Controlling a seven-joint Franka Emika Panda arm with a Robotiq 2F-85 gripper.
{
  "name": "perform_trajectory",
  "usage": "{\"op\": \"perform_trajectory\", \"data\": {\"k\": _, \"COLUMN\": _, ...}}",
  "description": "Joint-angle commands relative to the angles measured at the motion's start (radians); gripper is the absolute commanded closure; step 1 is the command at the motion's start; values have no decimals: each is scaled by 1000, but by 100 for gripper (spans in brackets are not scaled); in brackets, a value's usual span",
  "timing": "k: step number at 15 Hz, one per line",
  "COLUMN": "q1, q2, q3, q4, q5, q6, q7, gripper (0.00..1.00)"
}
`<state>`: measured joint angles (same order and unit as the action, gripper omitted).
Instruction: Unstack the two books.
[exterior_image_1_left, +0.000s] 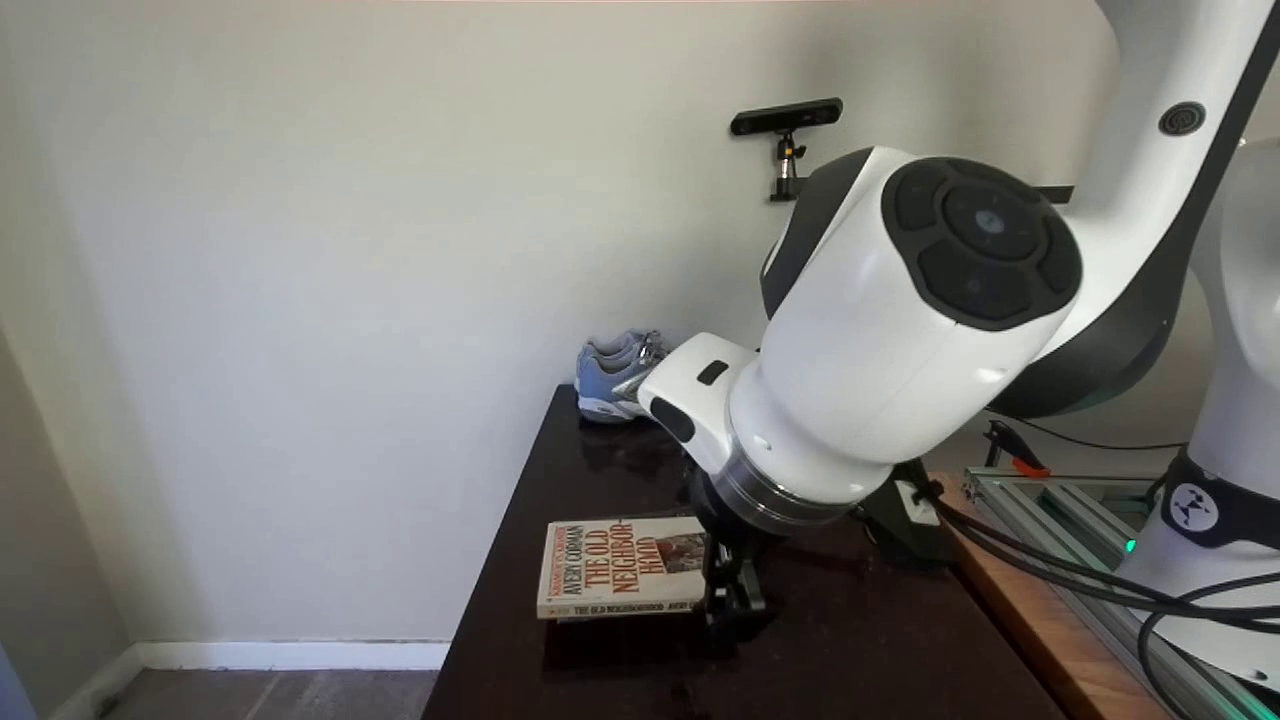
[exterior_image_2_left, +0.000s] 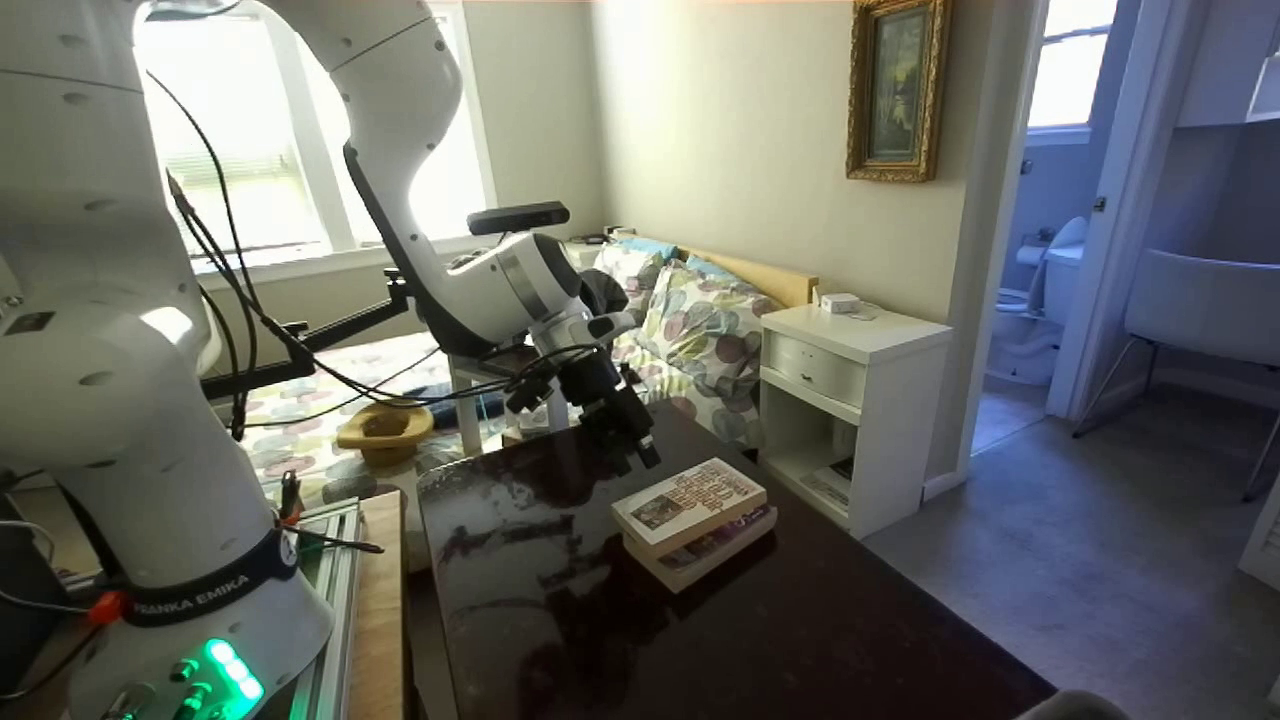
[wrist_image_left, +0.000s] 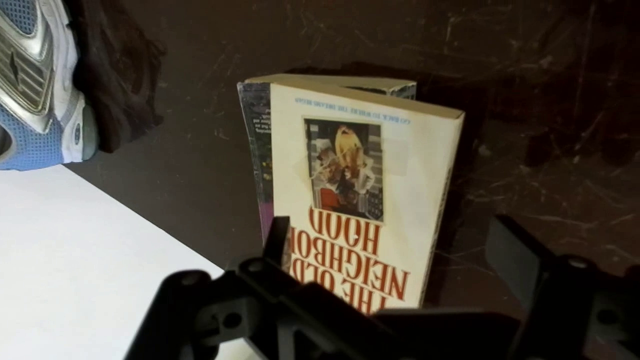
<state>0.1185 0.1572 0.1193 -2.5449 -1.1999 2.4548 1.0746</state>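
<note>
Tool (wrist_image_left: 391, 222) gapes wide, empty, in the wrist view; only in an exterior view does the purplish book (exterior_image_2_left: 715, 551) bare its fore-edge under the beige book (exterior_image_2_left: 690, 503).

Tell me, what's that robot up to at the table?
A robot arm has its gripper open above the dark table, close to a cream book that lies askew on a darker-covered book. The gripper holds nothing. The two aren't unstacked yet.
</note>
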Motion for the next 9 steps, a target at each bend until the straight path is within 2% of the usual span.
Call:
{"op": "perform_trajectory", "data": {"k": 1, "q1": 12, "q2": 67, "q3": -5, "q4": 48, "q5": -22, "q6": -7, "q7": -8, "gripper": 0}}
{"op": "perform_trajectory", "data": {"k": 9, "q1": 27, "q2": 128, "q3": -8, "q4": 78, "q5": -25, "q6": -98, "q7": -34, "gripper": 0}}
